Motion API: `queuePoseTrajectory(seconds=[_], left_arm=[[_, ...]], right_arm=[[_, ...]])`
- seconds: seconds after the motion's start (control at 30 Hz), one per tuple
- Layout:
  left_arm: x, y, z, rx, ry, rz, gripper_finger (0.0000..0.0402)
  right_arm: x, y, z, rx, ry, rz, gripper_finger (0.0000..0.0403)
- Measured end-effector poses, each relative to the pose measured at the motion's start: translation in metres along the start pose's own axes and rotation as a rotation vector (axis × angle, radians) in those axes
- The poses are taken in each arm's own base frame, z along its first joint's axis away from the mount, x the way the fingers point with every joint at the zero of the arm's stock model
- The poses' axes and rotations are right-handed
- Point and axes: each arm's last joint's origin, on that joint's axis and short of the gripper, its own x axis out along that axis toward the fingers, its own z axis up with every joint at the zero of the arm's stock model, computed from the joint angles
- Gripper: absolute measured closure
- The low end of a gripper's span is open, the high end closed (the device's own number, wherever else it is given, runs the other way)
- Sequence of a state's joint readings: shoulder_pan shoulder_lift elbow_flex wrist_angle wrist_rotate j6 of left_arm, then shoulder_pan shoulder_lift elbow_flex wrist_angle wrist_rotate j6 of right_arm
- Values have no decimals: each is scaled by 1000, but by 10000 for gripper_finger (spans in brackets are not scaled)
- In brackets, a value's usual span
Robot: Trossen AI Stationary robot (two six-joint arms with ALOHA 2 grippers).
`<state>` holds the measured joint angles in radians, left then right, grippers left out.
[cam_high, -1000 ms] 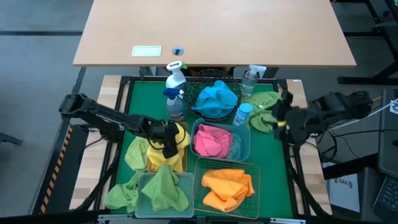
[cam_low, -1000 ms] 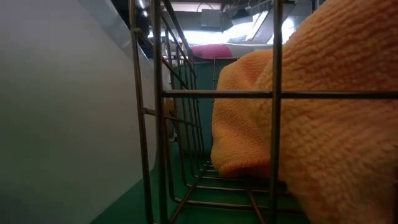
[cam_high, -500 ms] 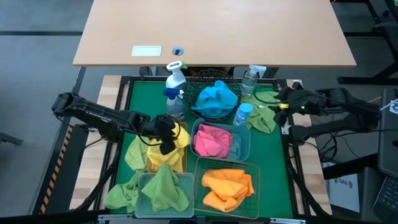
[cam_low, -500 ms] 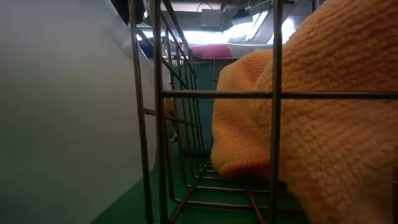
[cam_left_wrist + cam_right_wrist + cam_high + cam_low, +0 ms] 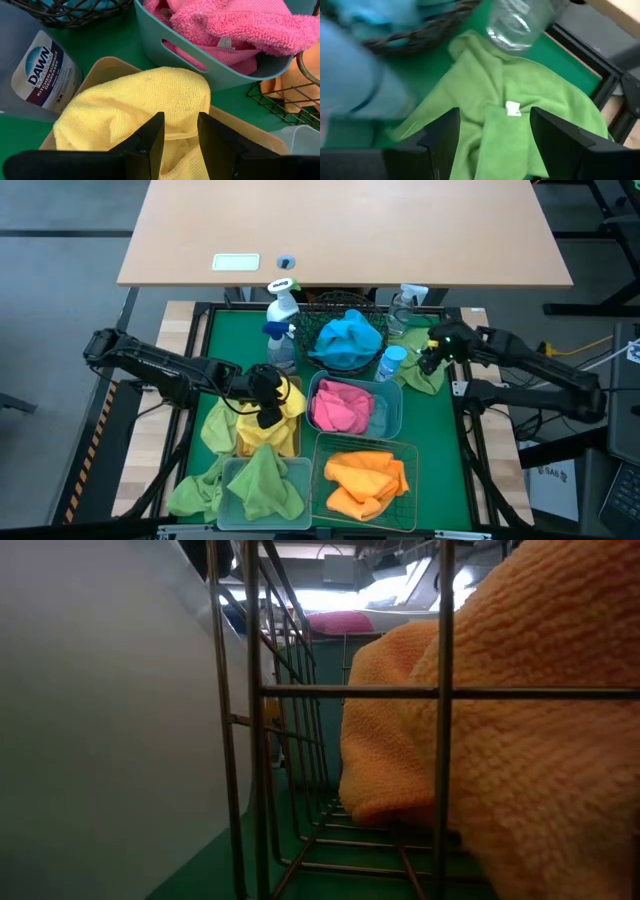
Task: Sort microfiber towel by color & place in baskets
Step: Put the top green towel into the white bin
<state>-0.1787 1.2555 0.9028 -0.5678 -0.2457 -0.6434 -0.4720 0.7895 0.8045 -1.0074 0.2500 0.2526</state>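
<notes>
Both claws over towels, neither gripping.

We see the right gripper (image 5: 492, 145) spread wide above the loose fuzzy green towel (image 5: 520, 125); the left gripper (image 5: 178, 135), fingers parted narrowly, hangs over the yellow towel (image 5: 135, 107) in the amber plastic bin (image 5: 107, 65).

Your high view is evenly and brightly lit, shadows soft. Your low view is dim up close, with the orange towel (image 5: 520, 730) slightly soft and glare from bright light behind. Your right wrist view is motion-blurred, especially the blue canister (image 5: 520, 22).
</notes>
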Motion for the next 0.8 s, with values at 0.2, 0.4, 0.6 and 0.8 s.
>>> queuePoseTrajectory(seconds=[0.2,0.4,0.6,0.8], left_arm=[[0,0,0,0,0,0,290],[0,0,0,0,0,0,290],[0,0,0,-1,0,0,290],[0,0,0,-1,-1,0,290]], right_arm=[[30,-18,1,145,32,-74,162],[52,-31,-2,222,123,-117,162],[73,-32,-3,237,228,-126,162],[94,-30,-3,238,335,-142,162]])
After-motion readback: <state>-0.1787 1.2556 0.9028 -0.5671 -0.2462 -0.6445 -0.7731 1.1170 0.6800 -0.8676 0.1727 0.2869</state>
